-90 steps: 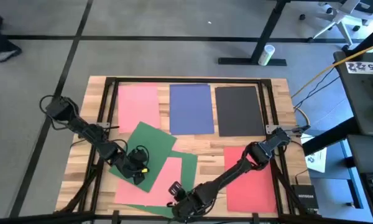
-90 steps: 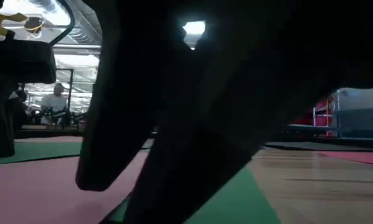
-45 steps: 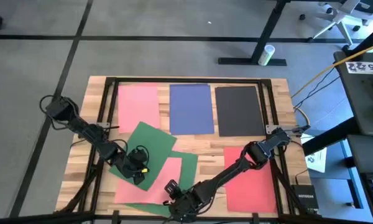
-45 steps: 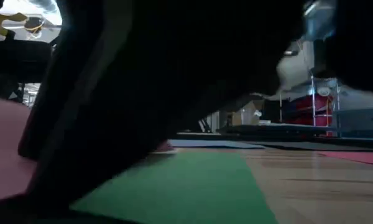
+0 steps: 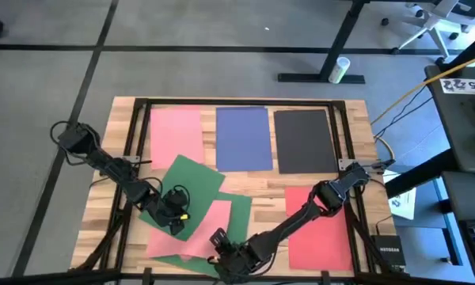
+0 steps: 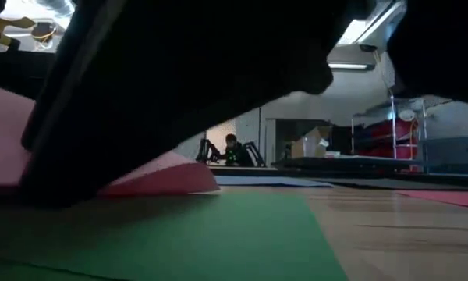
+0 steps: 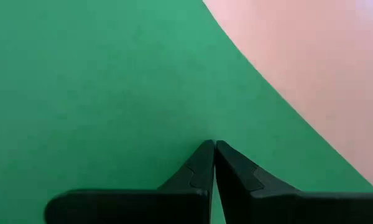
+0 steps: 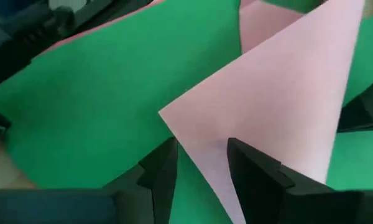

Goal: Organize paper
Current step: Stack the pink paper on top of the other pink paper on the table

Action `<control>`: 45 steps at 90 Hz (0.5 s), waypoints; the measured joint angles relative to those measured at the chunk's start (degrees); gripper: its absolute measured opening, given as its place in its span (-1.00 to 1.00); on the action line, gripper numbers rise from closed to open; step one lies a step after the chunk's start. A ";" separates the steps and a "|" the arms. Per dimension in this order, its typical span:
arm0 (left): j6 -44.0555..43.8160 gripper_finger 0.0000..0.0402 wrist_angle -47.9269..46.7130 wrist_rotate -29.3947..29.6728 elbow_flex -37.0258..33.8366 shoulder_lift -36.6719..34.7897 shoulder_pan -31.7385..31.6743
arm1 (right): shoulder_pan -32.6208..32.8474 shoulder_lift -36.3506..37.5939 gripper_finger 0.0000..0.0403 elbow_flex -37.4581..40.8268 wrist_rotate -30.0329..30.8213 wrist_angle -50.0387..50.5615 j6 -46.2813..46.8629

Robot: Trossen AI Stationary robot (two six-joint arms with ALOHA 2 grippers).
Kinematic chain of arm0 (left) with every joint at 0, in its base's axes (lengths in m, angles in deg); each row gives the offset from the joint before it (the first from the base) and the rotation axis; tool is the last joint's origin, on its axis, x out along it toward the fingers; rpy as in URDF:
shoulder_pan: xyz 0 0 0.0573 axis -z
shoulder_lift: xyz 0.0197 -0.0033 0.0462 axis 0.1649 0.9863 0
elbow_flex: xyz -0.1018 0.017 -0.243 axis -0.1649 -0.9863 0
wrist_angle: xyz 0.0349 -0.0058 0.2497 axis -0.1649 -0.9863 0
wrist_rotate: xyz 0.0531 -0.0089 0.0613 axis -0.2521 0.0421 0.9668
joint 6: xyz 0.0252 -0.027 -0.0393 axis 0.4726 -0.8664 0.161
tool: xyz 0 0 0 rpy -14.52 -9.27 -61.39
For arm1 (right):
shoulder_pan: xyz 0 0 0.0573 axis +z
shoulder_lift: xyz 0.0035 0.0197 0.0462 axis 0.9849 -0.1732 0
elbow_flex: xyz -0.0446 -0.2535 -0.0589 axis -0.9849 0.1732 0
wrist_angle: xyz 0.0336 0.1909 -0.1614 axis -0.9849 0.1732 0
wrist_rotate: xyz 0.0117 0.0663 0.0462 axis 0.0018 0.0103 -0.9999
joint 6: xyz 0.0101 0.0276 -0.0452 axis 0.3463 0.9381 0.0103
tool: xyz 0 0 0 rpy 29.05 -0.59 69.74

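- Risk, pinch slip: my right end effector [image 8: 199, 171] stands open at the corner of a pink sheet [image 8: 280, 106], not gripping it. In my judgement, a pull at a poor angle could slide that corner out from between the fingers or crease the thin paper.
- Risk, dragging neighbours: the pink sheet lies across a green sheet [image 8: 118, 81] in the lower centre of the high view. A sideways tug may carry the green one along and disturb the pile.
- Risk, pinned stack: my left end effector [image 5: 176, 207] presses on the upper green sheet [image 5: 188, 184]. If that sheet overlaps the pink one I would lift, the two pulls could oppose each other and tear or buckle the paper; I cannot tell how far they overlap.
- Right end effector: at the lower centre of the high view, near the tabletop [image 5: 253, 184] front edge. Its fingers stand slightly apart with the raised pink corner between them; the low view shows the pink edge lifted off the green sheet [image 6: 218, 234].
- Left end effector: in its wrist view the fingers [image 7: 196, 171] meet tip to tip, closed, resting on green paper and holding nothing between them.
- Remaining paper: a pink sheet [image 5: 176, 134], a blue sheet [image 5: 244, 136] and a black sheet [image 5: 305, 141] lie side by side along the upper part of the tabletop; a red sheet [image 5: 321, 237] lies at lower right, partly under my right arm.
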 joint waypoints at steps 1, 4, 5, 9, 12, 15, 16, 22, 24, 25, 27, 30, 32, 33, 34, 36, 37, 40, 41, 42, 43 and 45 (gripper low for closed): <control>0.00 -1.00 0.00 0.00 0.00 0.00 0.00 | 0.07 0.01 -0.35 0.00 0.18 0.00 0.06; 0.00 -1.00 0.00 0.00 0.00 0.00 0.00 | 0.18 0.03 -0.35 -0.01 1.10 -0.03 0.11; 0.00 -1.00 0.00 0.00 0.00 0.00 0.00 | 0.23 0.05 -0.35 -0.02 1.40 -0.05 0.11; 0.00 -1.00 0.00 0.00 0.00 0.00 0.00 | 0.54 0.07 -0.35 -0.02 2.28 -0.09 0.30; 0.00 -1.00 0.00 0.00 0.00 0.00 0.00 | 0.73 0.10 -0.35 -0.02 3.12 -0.15 0.45; 0.00 -1.00 0.00 0.00 0.00 0.00 0.00 | 0.90 0.11 -0.35 -0.02 4.03 -0.27 0.63; 0.00 -1.00 0.00 0.00 0.00 0.00 0.00 | 0.95 0.11 -0.35 -0.02 4.33 -0.30 0.71; 0.00 -1.00 0.00 0.00 0.00 0.00 0.00 | 1.27 0.13 -0.35 -0.02 5.57 -0.26 1.78; 0.00 -1.00 0.00 0.00 0.00 0.00 0.00 | 1.32 0.13 -0.35 -0.02 6.04 -0.28 2.14; 0.00 -1.00 0.00 0.00 0.00 0.00 0.00 | 1.35 0.13 -0.35 -0.02 6.16 -0.27 2.29; 0.00 -1.00 0.00 0.00 0.00 0.00 0.00 | 1.42 0.13 -0.35 -0.02 6.45 -0.21 2.70; 0.00 -1.00 0.00 0.00 0.00 0.00 0.00 | 1.62 0.13 -0.35 -0.02 6.63 -0.09 3.35; 0.00 -1.00 0.00 0.00 0.00 0.00 0.00 | 1.67 0.13 -0.35 -0.02 7.15 -0.09 3.70; 0.00 -1.00 0.00 0.00 0.00 0.00 0.00 | 1.70 0.13 -0.35 -0.02 7.42 -0.09 3.90; 0.00 -1.00 0.00 0.00 0.00 0.00 0.00 | 1.73 0.13 -0.35 -0.02 7.64 -0.09 4.10; 0.00 -1.00 0.00 0.00 0.00 0.00 0.00 | 1.84 0.13 -0.35 -0.02 8.03 -0.10 4.51; 0.00 -1.00 0.00 0.00 0.00 0.00 0.00 | 1.91 0.13 -0.35 -0.02 8.19 -0.14 4.77; 0.00 -1.00 0.00 0.00 0.00 0.00 0.00 | 2.05 0.13 -0.35 -0.03 8.83 -0.56 5.66; 0.00 -1.00 0.00 0.00 0.00 0.00 0.00 | 2.09 0.13 -0.35 -0.04 9.11 -0.71 5.93; -0.02 -1.00 0.00 0.00 0.00 0.00 0.00 | 2.12 0.13 -0.35 -0.04 9.49 -0.80 6.13; -0.02 -1.00 0.00 0.00 0.00 0.00 0.00 | 2.15 0.13 -0.35 -0.04 9.88 -0.88 6.32; -0.02 -1.00 0.00 0.00 0.00 0.00 0.00 | 2.26 0.13 -0.35 -0.04 10.34 -0.88 6.77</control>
